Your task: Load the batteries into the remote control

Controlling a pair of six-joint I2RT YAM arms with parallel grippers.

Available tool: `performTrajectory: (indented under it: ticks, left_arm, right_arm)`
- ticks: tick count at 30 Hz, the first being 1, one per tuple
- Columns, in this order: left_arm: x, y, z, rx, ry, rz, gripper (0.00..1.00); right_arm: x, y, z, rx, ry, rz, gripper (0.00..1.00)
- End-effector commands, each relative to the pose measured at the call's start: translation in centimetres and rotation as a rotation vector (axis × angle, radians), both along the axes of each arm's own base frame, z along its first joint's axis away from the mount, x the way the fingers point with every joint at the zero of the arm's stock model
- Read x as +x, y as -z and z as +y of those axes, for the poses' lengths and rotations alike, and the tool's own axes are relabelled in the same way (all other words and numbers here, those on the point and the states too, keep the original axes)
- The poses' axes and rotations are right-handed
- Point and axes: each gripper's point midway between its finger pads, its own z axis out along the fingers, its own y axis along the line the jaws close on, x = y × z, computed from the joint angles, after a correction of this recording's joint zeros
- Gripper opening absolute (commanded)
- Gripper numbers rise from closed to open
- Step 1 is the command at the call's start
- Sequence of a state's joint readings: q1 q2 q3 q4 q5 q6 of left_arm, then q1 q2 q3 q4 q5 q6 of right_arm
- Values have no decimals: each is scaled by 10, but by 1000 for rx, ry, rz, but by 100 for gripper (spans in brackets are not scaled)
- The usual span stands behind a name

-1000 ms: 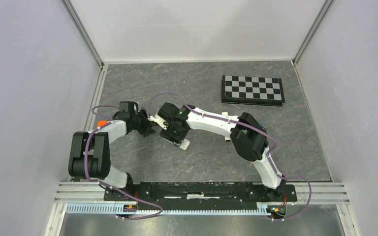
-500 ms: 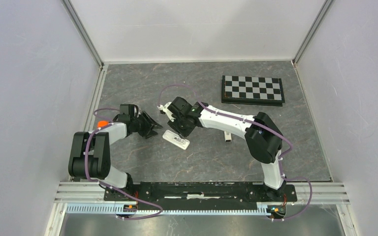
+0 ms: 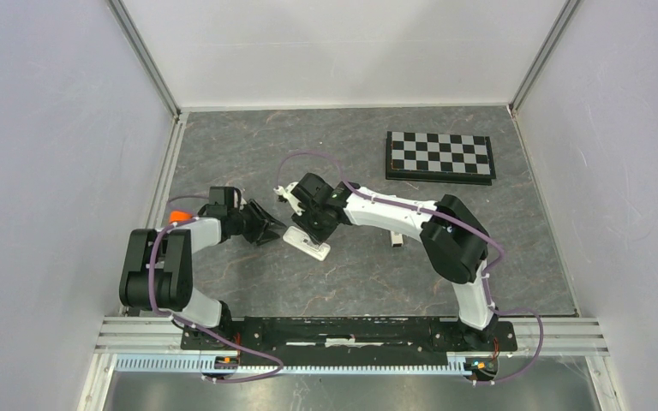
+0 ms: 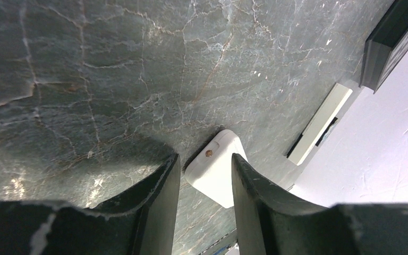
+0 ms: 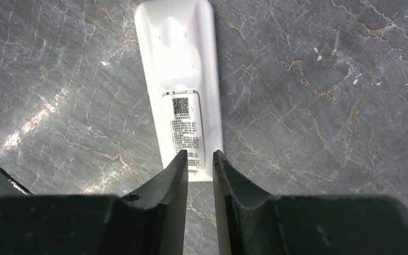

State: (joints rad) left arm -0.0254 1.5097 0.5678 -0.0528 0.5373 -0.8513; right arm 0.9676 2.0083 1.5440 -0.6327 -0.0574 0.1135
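Just past the tips of the left gripper (image 4: 204, 166), the remote control (image 4: 216, 172) lies flat on the table (image 3: 351, 274). One short end shows in the small gap between the jaws. Those jaws hold nothing. Its long side runs straight away from the right gripper (image 5: 200, 160), whose jaws are nearly closed, empty, right over the end with the label (image 5: 185, 127). Both arms are close. No batteries show. A second ago both grippers stood wider and the right arm hid part of the remote.

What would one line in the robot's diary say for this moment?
remote control: flat on table, back up | left pincer: open, at one end | right pincer: narrow gap, above it, holding nothing
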Motion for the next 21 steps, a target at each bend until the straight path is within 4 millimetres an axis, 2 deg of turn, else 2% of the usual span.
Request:
performTrajectory:
  ticks: [1, 15, 21]
  left_arm:
    - [-4, 6, -2, -31, -17, 31, 47]
    - [-5, 8, -4, -45, -15, 38, 46]
    - [-8, 8, -5, -59, -13, 45, 46]
  right_arm:
    - [3, 8, 11, 28, 8, -3, 28]
    - [4, 28, 11, 8, 45, 1, 23]
    - [1, 34, 6, -17, 69, 21, 16]
